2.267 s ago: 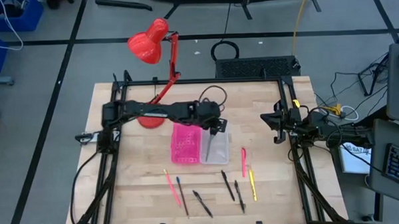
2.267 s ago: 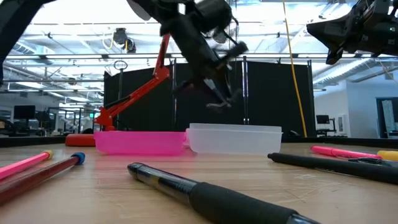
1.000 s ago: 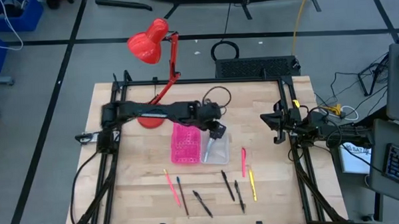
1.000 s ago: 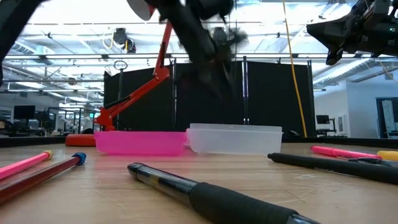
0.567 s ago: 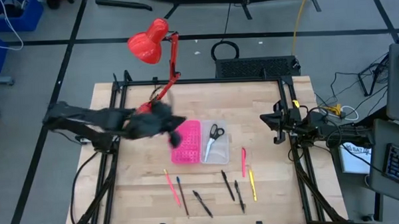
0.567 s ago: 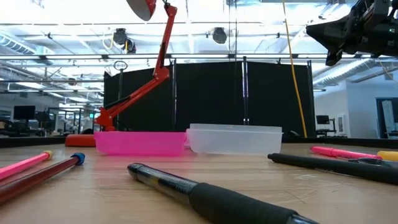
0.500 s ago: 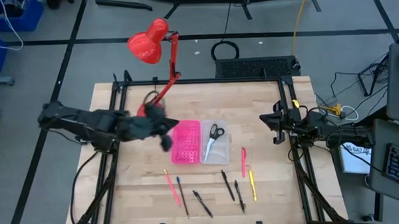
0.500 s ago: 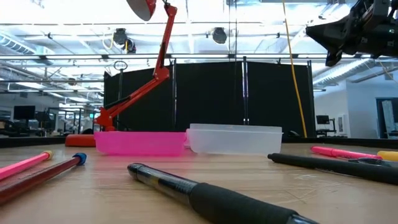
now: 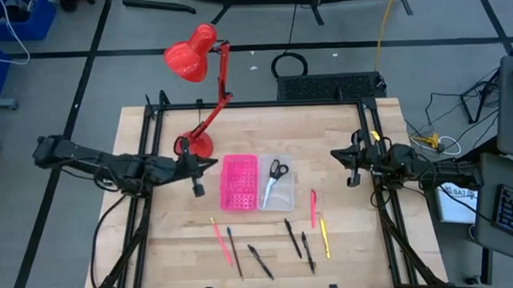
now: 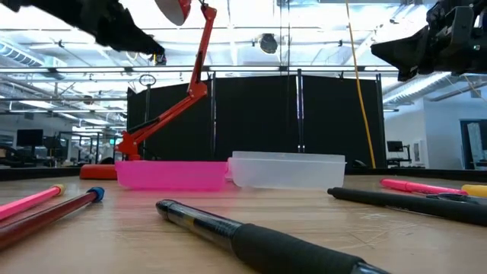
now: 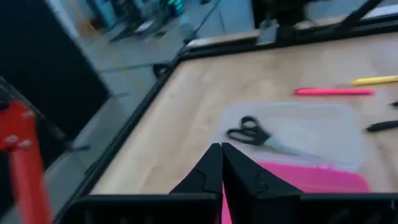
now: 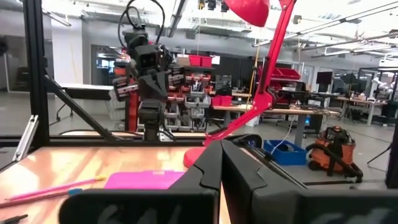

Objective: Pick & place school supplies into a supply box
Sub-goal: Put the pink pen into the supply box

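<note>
The black-handled scissors (image 9: 275, 172) lie flat on the floor of the clear supply box (image 9: 280, 194), which stands right of a pink tray (image 9: 239, 183); the left wrist view shows the scissors (image 11: 250, 132) too. Several pens and pencils lie on the table near its front edge: pink (image 9: 219, 239), blue (image 9: 233, 246), black (image 9: 291, 237), yellow (image 9: 325, 238) and another pink one (image 9: 313, 206). My left gripper (image 9: 210, 163) hangs shut and empty above the table, left of the pink tray. My right gripper (image 9: 349, 162) waits shut at the right edge.
A red desk lamp (image 9: 193, 56) has its base (image 9: 197, 148) on the table just beyond my left gripper, and its arm leans over the far edge. A black frame (image 9: 371, 131) runs round the table. Bare wood lies between the trays and the pens.
My left gripper has drawn back from above the clear box toward the table's left edge, rolling as it went. The scissors, hidden under it a second ago, now lie uncovered in the box. My right gripper has kept its place.
</note>
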### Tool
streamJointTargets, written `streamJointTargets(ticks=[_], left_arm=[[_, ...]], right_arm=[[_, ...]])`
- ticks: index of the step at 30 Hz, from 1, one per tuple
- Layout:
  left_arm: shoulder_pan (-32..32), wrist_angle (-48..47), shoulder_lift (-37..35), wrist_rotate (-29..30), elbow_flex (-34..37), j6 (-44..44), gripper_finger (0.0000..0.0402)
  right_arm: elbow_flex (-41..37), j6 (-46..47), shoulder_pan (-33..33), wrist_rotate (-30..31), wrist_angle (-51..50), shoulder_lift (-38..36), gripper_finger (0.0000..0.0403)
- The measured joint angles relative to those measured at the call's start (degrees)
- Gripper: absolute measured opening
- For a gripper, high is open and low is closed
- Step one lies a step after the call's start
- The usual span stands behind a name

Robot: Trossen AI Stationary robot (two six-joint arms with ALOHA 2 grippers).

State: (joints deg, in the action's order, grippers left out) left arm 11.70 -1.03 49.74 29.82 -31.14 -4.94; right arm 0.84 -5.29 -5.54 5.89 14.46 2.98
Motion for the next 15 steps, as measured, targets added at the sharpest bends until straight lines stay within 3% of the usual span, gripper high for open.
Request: streamJointTargets(ticks=[5, 8, 11, 15], left_arm=[[-2.6, 21.5, 0.9, -13.7, 7.6, -8.0, 0.0018], [-4.3, 33.3, 1.7, -18.9, 12.2, -10.3, 0.0006], [-5.4, 40.2, 1.7, -22.7, 16.0, -11.6, 0.0007], [-5.8, 41.9, 1.2, -26.2, 19.6, -11.9, 0.0006]], right_arm=[[0.0, -0.5, 0.0, 0.3, 0.5, 1.3, 0.0], [0.0, -2.0, 0.0, 2.5, 3.2, 1.7, 0.0], [0.0, -1.9, 0.0, 6.1, 4.0, 1.8, 0.0], [0.0, -0.1, 0.0, 10.9, -0.8, 1.8, 0.0]])
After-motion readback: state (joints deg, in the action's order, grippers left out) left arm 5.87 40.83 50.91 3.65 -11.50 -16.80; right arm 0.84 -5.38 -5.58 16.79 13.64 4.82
